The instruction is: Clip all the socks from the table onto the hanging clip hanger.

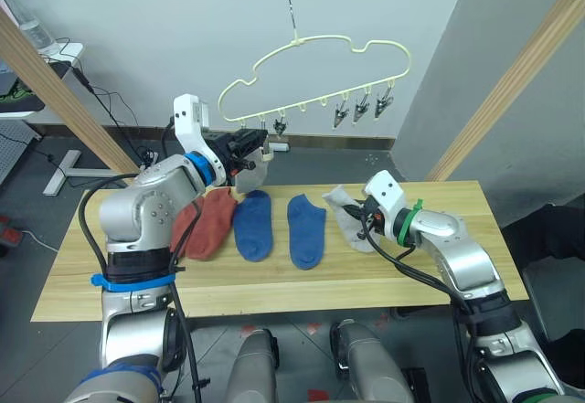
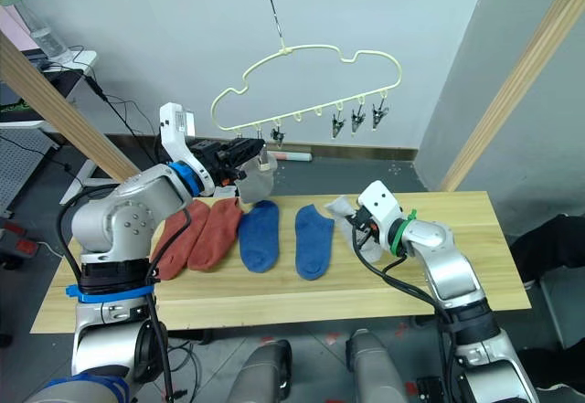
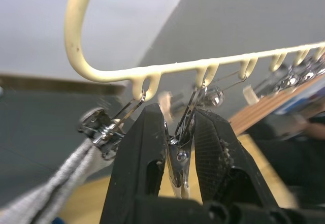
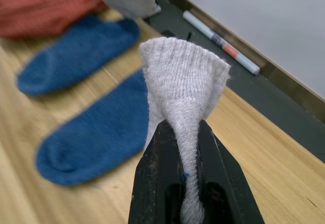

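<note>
**Desk:** What's nearest you?

**Me:** Low in the frame, the table (image 1: 274, 284) of pale planks. Right of centre above it, my right gripper (image 4: 181, 148) is clenched on a light grey sock (image 4: 184, 82), pinching its cuff so the fabric bunches up between the fingers; the rest of it hangs clear of the wood.

**Desk:** And the other socks?

**Me:** In a row across the middle: two blue socks (image 2: 260, 234) and (image 2: 313, 238), then two rust-red socks (image 2: 216, 231) and (image 2: 183, 237) towards the left, partly behind my left arm.

**Desk:** Left side?

**Me:** Raised, centre-left. My left gripper (image 3: 179, 148) is squeezing one silver clip (image 3: 180, 153) on the clip hanger (image 1: 315, 79), fingers closed on either side of it. On the neighbouring clip (image 3: 101, 130) hangs a second grey sock (image 2: 256, 176).

**Desk:** Beyond that?

**Me:** The hanger hangs by its hook, upper centre, three more clips (image 1: 362, 108) dangling at its right end. On the floor behind lies a marker pen (image 4: 221, 42).

**Desk:** Any lettering?

**Me:** None I can read, not even on the pen.
</note>
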You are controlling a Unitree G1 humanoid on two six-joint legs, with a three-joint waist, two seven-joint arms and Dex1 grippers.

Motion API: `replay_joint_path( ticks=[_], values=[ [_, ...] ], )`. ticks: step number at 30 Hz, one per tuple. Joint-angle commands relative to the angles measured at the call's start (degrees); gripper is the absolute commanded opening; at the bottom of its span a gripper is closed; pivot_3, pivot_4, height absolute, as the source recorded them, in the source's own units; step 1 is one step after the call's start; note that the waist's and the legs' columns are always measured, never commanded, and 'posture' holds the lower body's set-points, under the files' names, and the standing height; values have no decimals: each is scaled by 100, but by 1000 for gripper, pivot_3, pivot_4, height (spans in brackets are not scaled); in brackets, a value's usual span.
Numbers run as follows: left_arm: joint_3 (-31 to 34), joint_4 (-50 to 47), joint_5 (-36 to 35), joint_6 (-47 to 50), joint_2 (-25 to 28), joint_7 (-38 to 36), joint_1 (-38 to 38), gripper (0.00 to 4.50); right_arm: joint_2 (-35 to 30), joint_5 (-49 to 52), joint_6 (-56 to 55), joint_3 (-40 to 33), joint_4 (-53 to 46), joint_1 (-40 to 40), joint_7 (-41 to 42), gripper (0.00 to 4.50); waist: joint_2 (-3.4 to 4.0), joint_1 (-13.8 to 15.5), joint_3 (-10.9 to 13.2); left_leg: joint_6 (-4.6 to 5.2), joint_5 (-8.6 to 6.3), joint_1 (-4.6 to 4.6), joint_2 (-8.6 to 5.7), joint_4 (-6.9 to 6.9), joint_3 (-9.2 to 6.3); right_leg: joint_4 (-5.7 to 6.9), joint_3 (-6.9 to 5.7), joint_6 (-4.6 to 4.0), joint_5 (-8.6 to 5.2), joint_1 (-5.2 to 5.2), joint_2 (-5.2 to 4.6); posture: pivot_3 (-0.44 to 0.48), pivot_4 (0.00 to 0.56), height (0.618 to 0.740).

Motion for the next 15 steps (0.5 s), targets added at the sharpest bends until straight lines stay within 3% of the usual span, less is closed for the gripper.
replay_joint_path(
  ticks=[1, 4, 5, 10, 15],
  values=[
    [-302, 150, 436, -973, 73, -409, 195, 1895, -49, 160, 291, -87, -449, -1, -131, 0, -1, 0, 1, 1, 0, -1, 0, 0, 0, 0, -1, 0, 0, -1, 1, -53, 263, 740],
    [-479, 619, 1039, -2129, -101, -200, 232, 2766, -23, 166, 397, -82, -487, -68, -278, 0, -3, 10, 2, 3, 1, -10, -1, 2, -3, -2, -4, 0, 0, -5, 2, -59, 270, 740],
    [-465, 756, 1121, -2354, -183, -120, 215, 2907, -11, 176, 435, -76, -520, -91, -314, 0, -3, 10, 2, 4, 2, -14, -1, 3, -4, -3, -4, 0, 0, -6, 2, -62, 272, 740],
    [-496, 1037, 1443, -3069, -398, 78, 206, 4426, 45, 372, 677, -167, -941, -187, -440, 0, -4, 10, 4, 9, -1, -33, -2, 4, -5, -13, -7, 0, 0, -18, 1, -70, 285, 740],
    [-565, 658, 1634, -3207, -538, 311, 555, 4426, -259, 693, 1227, -279, -1668, -132, -368, 0, -4, -5, 5, 18, -6, -43, 0, 2, -7, -24, -9, 1, 0, -22, 1, -79, 292, 740]
  ],
)
